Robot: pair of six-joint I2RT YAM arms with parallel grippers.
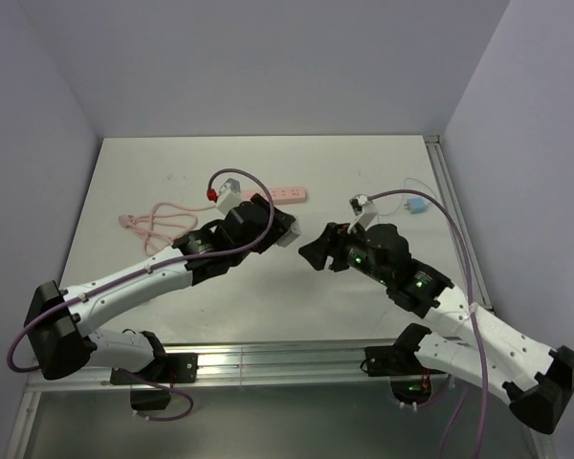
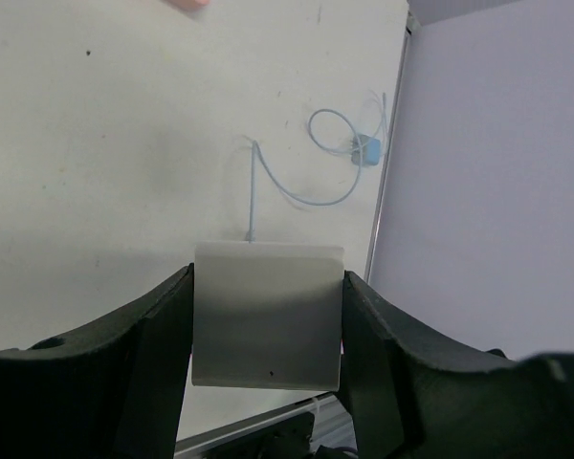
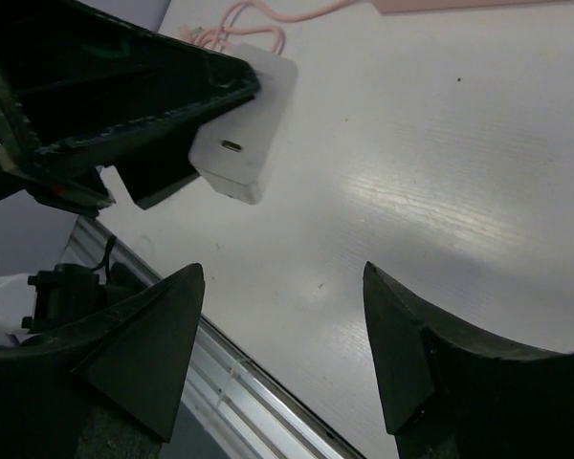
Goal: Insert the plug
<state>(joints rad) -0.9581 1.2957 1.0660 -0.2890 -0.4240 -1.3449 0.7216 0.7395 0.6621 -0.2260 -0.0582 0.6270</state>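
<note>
Closest to the left wrist camera, the left gripper (image 2: pixel 268 287) was clamped on a white block (image 2: pixel 266 316), its two black fingers (image 2: pixel 163 325) pressing flat against the block's opposite sides. From the right wrist camera the same block (image 3: pixel 249 124) showed a small dark slot (image 3: pixel 231 146) in the end that faced the right gripper (image 3: pixel 282 273). That gripper's jaws stood wide apart with nothing between them, only bare table (image 3: pixel 440 191) showing in the gap.

From above, the two grippers faced each other near the middle of the table (image 1: pixel 153 172), close but not touching, left gripper (image 1: pixel 275 228) to the left and right gripper (image 1: pixel 313 252) to the right.

The plug (image 1: pixel 416 207), small and light blue, lay on the table at its far right side, near the rail along that edge and well apart from both grippers. In the left wrist view the plug (image 2: pixel 367 151) sat beyond the block, and its thin pale cable (image 2: pixel 297 196) made a loop beside it, then curved back toward the block's far edge.

A pink power strip (image 1: pixel 287 194) lay on the table beyond the left gripper, with its pink cord (image 1: pixel 158 222) bunched further left.
</note>
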